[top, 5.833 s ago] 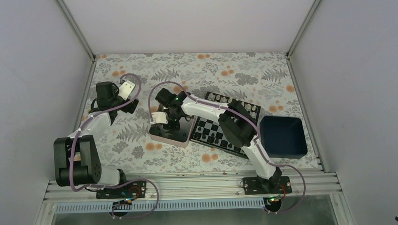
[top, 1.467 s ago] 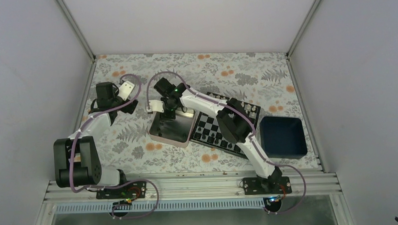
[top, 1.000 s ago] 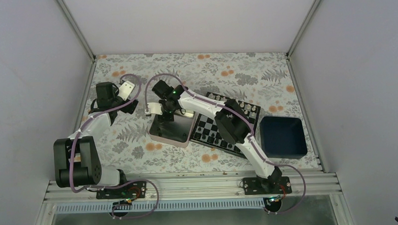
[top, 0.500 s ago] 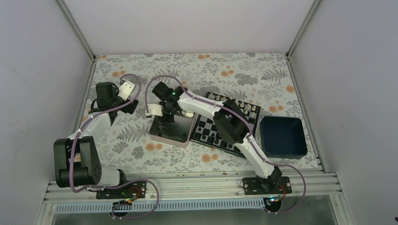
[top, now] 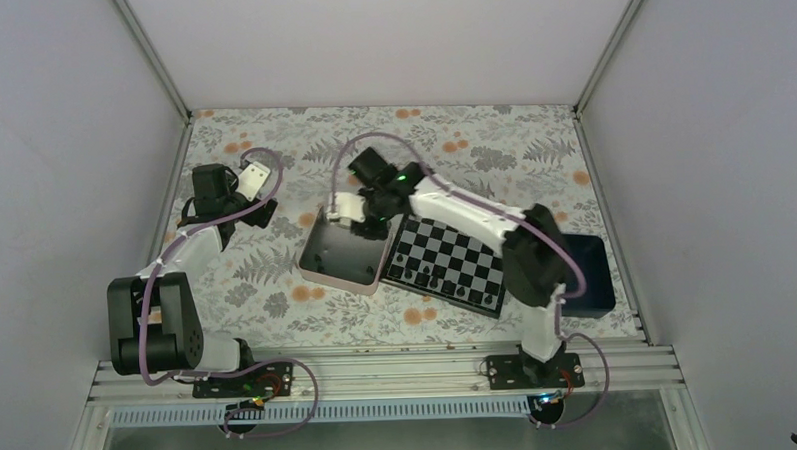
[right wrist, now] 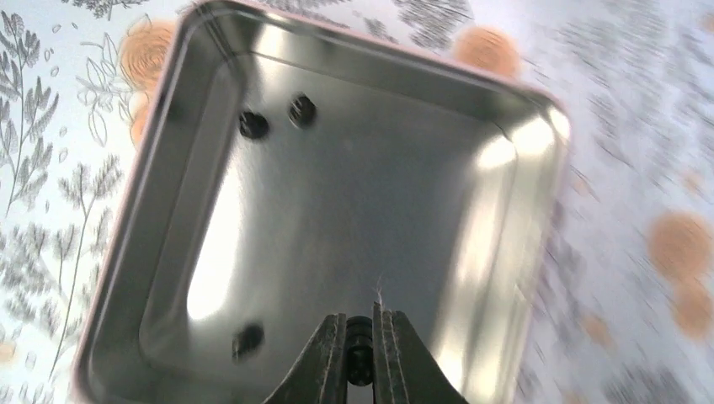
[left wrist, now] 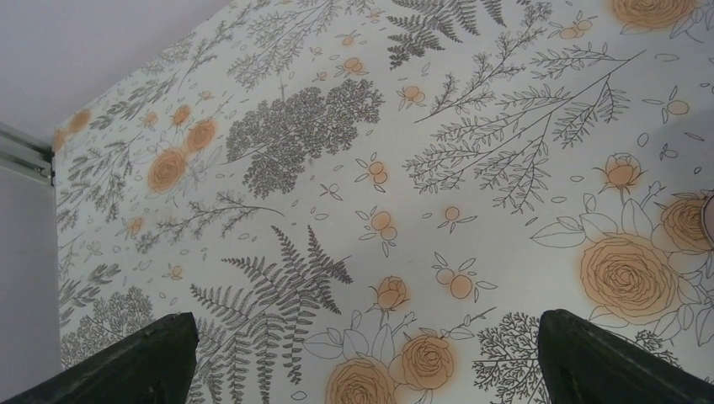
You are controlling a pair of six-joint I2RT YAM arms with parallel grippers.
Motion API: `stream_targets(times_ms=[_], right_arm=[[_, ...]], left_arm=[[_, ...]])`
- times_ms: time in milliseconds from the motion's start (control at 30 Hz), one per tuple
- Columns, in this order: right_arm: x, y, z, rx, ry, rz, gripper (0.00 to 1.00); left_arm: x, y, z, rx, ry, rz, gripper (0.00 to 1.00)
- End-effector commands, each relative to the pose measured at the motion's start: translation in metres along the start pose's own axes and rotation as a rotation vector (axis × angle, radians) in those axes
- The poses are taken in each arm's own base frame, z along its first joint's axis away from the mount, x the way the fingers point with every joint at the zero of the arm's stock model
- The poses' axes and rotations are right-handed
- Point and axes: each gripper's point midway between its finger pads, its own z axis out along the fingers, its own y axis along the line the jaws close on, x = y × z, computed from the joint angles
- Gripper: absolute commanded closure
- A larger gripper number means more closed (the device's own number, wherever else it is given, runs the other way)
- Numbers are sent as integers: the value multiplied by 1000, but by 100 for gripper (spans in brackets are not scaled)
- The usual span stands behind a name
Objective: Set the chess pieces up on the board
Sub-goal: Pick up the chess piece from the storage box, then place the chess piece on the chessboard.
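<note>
Your right pincer [right wrist: 360, 321] is clamped on one tiny black chess piece [right wrist: 360, 347] above the tin [right wrist: 539, 168], which sits just left of the board [top: 446, 263]. Three more pieces lie in the tin. Your left pincer [left wrist: 364, 345] gapes wide over the tabletop [left wrist: 471, 168].

Left arm [top: 190, 252]: white links, black joint housings, purple-grey cable [top: 262, 155] looped alongside.
Right arm [top: 474, 217]: same white and black, green light [top: 401, 179] near the wrist.
Bases [top: 242, 379]: black plates with thin wiring.
Left end effector [left wrist: 362, 370]: dark wedge fingers [left wrist: 126, 362].
Right end effector [right wrist: 360, 358]: slim dark-grey fingers.
</note>
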Motion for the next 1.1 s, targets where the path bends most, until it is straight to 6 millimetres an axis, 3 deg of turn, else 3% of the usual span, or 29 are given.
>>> stream_targets(times_ms=[0, 200, 333, 533, 800, 1067], right_arm=[[33, -16, -58, 94, -33, 109, 96], [104, -7, -99, 159, -29, 212, 96], [150, 9, -105, 194, -4, 243, 96], [195, 35, -96, 157, 37, 270, 95], [225, 61, -71, 103, 84, 279, 95], [227, 67, -64, 60, 64, 287, 94]], left_arm=[[-8, 10, -5, -37, -20, 5, 0], [-6, 15, -2, -61, -10, 6, 0], [-3, 16, 2, -64, -3, -3, 0], [0, 17, 5, -70, 16, -4, 0], [4, 20, 7, -86, 39, 0, 0], [13, 19, 10, -91, 67, 3, 0]])
